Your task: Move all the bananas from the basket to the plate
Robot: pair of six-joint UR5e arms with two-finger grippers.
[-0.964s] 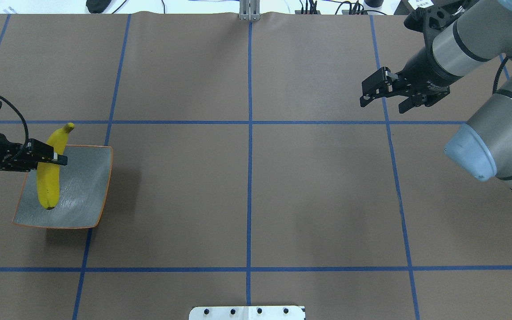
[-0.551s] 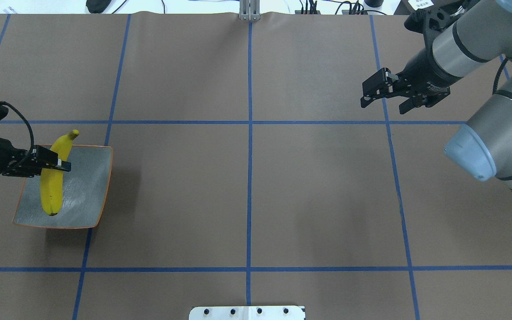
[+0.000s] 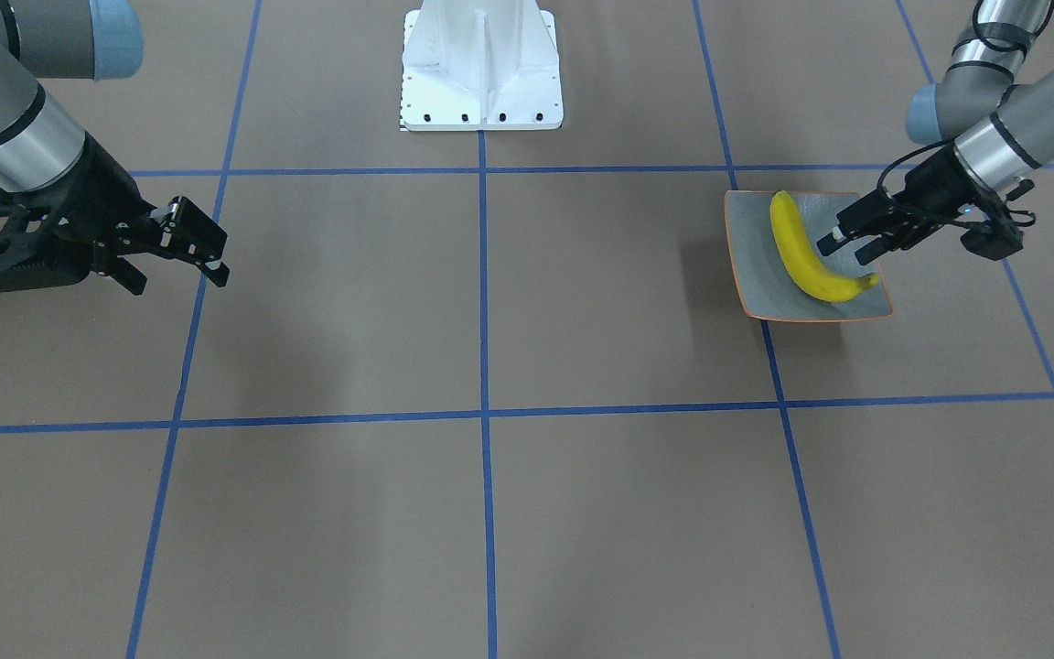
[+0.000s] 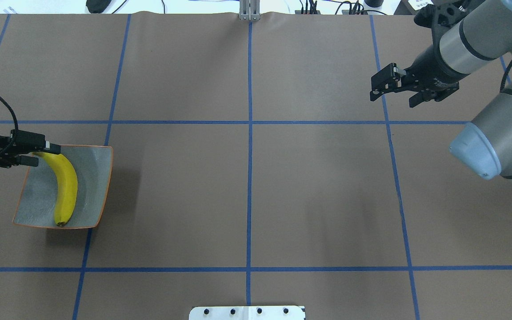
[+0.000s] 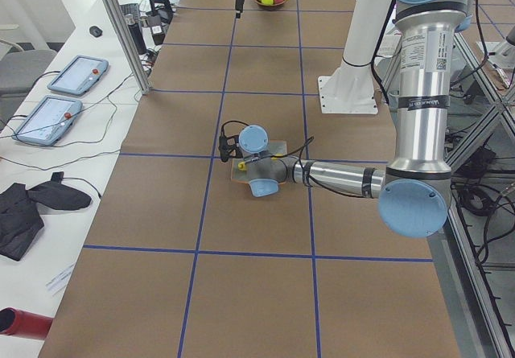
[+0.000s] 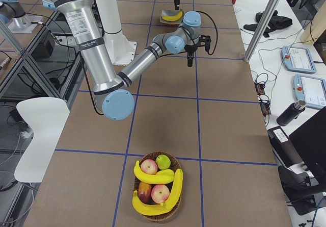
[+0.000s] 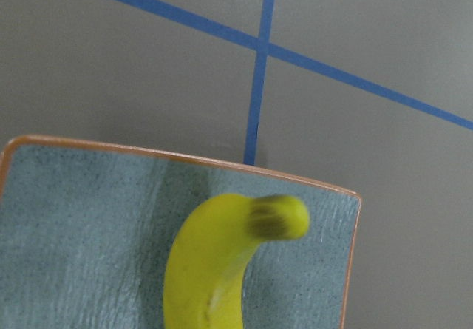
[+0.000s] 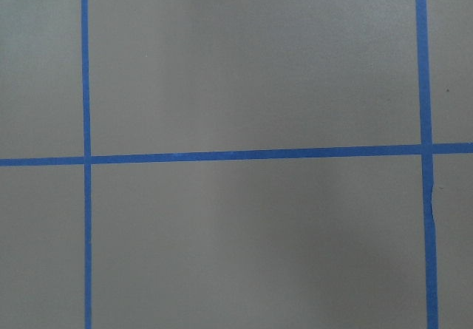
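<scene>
One banana (image 4: 66, 186) lies on the grey-green plate (image 4: 94, 171), stem toward the far edge. My left gripper (image 4: 42, 154) hovers open just over that stem end at the plate's far left corner, holding nothing. From the front, the banana (image 3: 801, 256), plate (image 3: 756, 275) and left gripper (image 3: 849, 247) show the same. In the left wrist view the banana's tip (image 7: 222, 262) sticks up above the plate (image 7: 66, 218). The basket (image 6: 175, 212) at the right end holds three bananas (image 6: 153, 176) among other fruit. My right gripper (image 4: 393, 98) hangs open and empty over bare table.
Apples (image 6: 160, 192) and a green fruit (image 6: 163, 161) share the basket. The white robot base (image 3: 481, 73) stands at the table's near-robot edge. Blue tape lines grid the brown table (image 4: 247, 186). The right wrist view shows only table and tape.
My left gripper has let go of the banana, which dropped onto the plate and swung its stem under the fingers. The gripper drew back left. My right gripper shifted slightly right and farther away.
</scene>
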